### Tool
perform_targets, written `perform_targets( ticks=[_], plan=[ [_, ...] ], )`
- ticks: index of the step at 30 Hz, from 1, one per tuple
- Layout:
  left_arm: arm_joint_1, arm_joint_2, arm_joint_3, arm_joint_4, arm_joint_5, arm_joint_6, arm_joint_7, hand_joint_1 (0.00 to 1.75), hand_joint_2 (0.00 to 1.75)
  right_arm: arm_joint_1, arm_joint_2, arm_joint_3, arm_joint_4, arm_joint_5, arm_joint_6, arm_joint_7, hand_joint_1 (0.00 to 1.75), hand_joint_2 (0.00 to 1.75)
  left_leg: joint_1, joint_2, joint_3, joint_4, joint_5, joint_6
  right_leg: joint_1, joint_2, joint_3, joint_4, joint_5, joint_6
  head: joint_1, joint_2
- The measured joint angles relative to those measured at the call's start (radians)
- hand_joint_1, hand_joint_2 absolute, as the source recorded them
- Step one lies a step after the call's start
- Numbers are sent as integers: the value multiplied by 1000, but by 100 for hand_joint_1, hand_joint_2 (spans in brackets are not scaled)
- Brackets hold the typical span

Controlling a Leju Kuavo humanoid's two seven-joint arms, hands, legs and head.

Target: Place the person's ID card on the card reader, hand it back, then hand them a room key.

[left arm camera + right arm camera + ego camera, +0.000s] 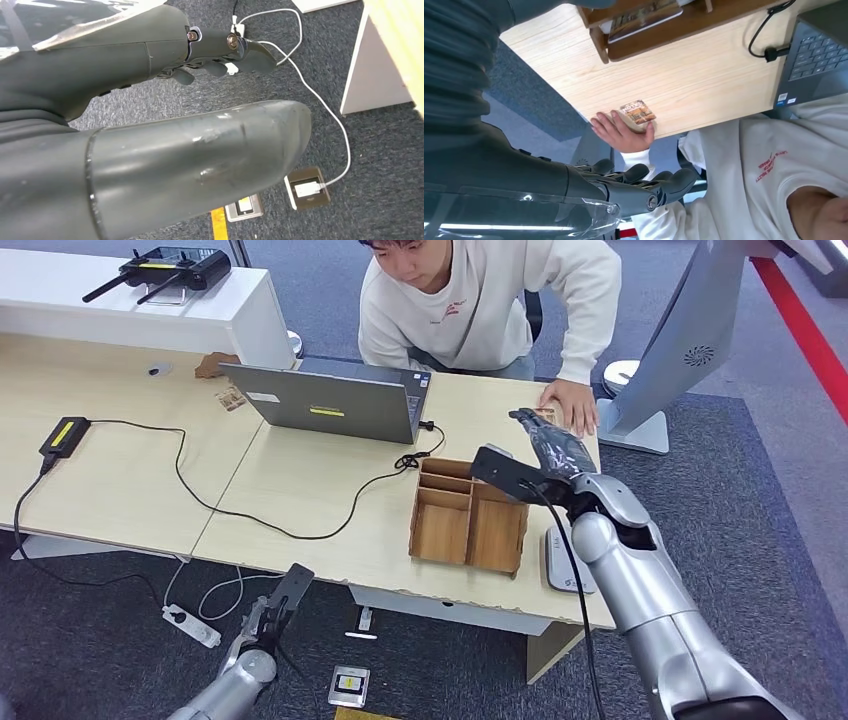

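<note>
A person in a white sweatshirt (480, 300) leans over the far side of the desk. Their hand (620, 132) presses a small printed card (638, 111) onto the desk near its edge; the same hand (572, 405) is at the desk's far right corner. My right hand (550, 445) hovers just short of it, above the desk, fingers (644, 181) apart and holding nothing. The white card reader (563, 562) lies at the desk's near right edge, partly behind my right forearm. My left hand (270, 615) hangs below the desk front, empty, thumb (200, 160) over the carpet.
A wooden compartment box (468, 515) stands between the reader and the laptop (330, 400); another printed card (644, 15) lies in it. A black cable (230, 505) crosses the desk. A power strip (192, 626) and floor sockets (306, 189) lie on the carpet below.
</note>
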Motion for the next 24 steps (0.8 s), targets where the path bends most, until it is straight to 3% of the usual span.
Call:
perform_targets(
  ticks=[24],
  plan=[
    [11,0,1,2,35,7,-2,0,0,-54,14,13,187,43,-21,-83,0,175,0,0,0,0,0,0,0,0,0,0,0,0,0,0]
  ],
)
